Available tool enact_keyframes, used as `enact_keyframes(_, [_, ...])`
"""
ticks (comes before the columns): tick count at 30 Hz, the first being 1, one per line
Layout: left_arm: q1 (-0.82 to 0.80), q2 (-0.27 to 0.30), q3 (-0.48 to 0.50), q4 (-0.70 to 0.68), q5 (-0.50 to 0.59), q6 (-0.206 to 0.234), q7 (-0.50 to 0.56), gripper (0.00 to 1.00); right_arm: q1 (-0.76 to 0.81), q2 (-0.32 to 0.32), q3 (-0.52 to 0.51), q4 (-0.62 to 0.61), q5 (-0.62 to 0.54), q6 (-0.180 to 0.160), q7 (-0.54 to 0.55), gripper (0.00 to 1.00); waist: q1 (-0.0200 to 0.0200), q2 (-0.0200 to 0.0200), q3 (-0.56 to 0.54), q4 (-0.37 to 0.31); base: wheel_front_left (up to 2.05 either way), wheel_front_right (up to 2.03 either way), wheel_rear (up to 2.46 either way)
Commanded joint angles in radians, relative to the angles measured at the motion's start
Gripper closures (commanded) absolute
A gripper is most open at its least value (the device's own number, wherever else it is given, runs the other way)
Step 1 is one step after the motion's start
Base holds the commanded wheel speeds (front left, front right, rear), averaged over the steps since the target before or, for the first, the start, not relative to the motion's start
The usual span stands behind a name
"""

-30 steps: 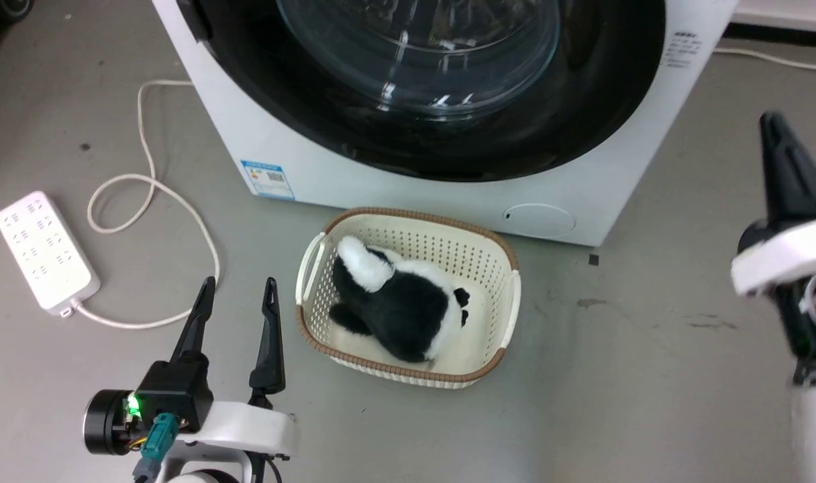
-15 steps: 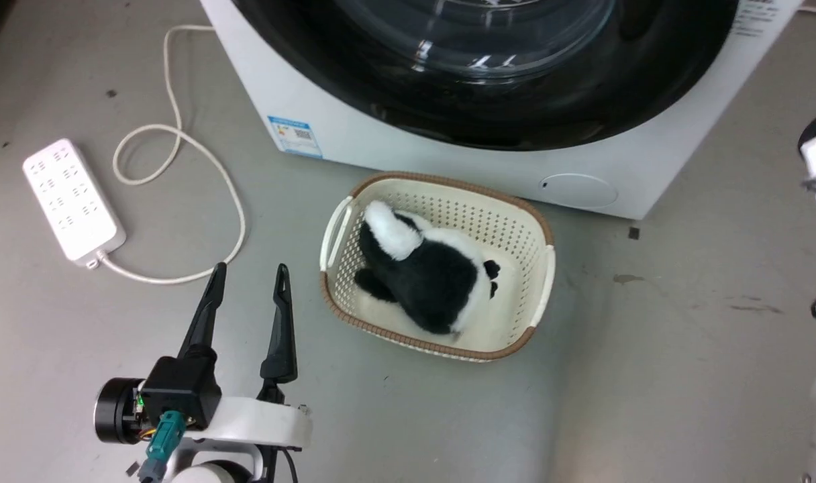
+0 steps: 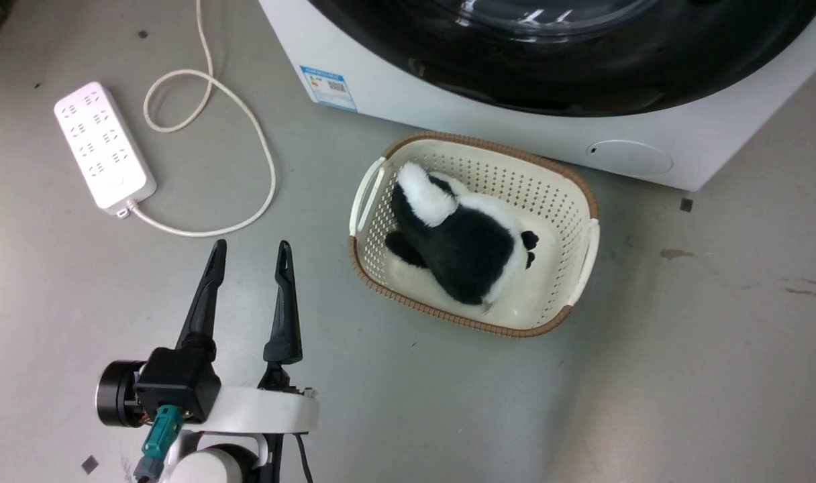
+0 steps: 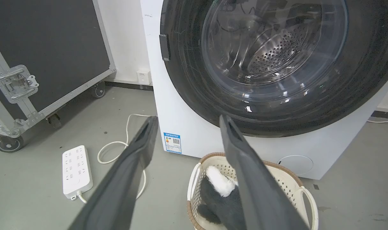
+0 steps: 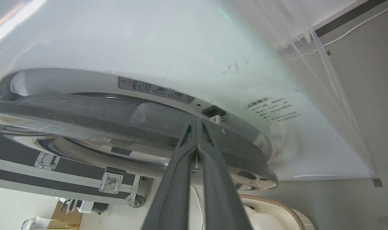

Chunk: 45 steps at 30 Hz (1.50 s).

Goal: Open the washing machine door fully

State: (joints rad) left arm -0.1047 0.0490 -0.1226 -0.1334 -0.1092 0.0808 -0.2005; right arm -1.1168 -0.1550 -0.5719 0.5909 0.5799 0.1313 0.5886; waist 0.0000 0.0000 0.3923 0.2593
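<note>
The washing machine door (image 3: 582, 80) is a wide glossy black ring with a clear glass bowl, set in the white washer (image 3: 394, 100) at the top of the head view. In the left wrist view the door (image 4: 187, 70) faces me, with the steel drum showing through the glass. My left gripper (image 3: 250, 258) hangs open over bare floor, left of the basket, holding nothing. In the right wrist view the door (image 5: 242, 150) shows edge-on and stands slightly ajar. My right gripper (image 5: 196, 123) is shut, its tips in the gap beside the latch slot (image 5: 213, 111).
A cream basket (image 3: 586, 194) holding a black-and-white plush toy (image 3: 468, 241) sits on the floor right before the washer. A white power strip (image 3: 103, 147) and its looped cable (image 3: 247, 121) lie to the left. A black wheeled case (image 4: 47, 48) stands left of the washer.
The head camera has moved, so the washer, basket and power strip sit further right and higher in the picture. My right gripper has left the head view. The left gripper stays open.
</note>
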Motion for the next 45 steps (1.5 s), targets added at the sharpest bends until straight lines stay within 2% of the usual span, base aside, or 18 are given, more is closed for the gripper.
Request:
enact_keyframes(1, [-0.016,0.001,-0.004,-0.006,-0.004,0.005,-0.01,0.0,-0.033,-0.005,-0.011,0.015,0.005,0.0,0.01,1.0,0.0,0.0,0.006,0.005,0.0,0.0,0.0])
enact_keyframes(7, [-0.031,0.001,-0.009,-0.012,-0.012,0.009,-0.024,0.0,-0.156,-0.001,-0.102,0.103,0.002,0.0,0.13,1.0,0.0,0.0,0.039,0.025,0.0,0.0,0.0])
enact_keyframes(16, [-0.041,0.001,-0.022,-0.02,-0.021,0.017,-0.041,0.0,-0.234,0.019,-0.181,0.124,-0.008,0.0,0.243,1.0,0.0,0.0,0.065,0.051,0.0,0.0,0.0])
enact_keyframes(26, [-0.025,0.001,-0.024,-0.026,-0.025,0.02,-0.061,0.0,-0.145,0.065,-0.268,0.062,-0.003,-0.001,0.42,1.0,0.0,0.0,0.01,0.063,0.0,0.0,0.0])
enact_keyframes(31, [-0.004,0.001,-0.022,-0.019,-0.018,0.011,-0.061,0.0,-0.022,0.095,-0.239,-0.013,0.007,-0.001,0.482,1.0,0.0,0.0,-0.049,0.043,0.0,0.0,0.0])
enact_keyframes(35, [0.019,0.001,-0.025,0.001,-0.024,0.004,-0.061,0.0,0.071,0.104,-0.198,-0.036,0.071,-0.001,0.518,1.0,0.0,0.0,-0.098,0.028,0.0,0.0,0.0])
enact_keyframes(45, [0.076,0.001,-0.024,0.051,-0.022,-0.024,-0.061,0.0,0.317,0.105,0.11,0.026,0.373,-0.001,0.486,1.0,0.0,0.0,-0.207,0.006,0.0,0.0,0.0])
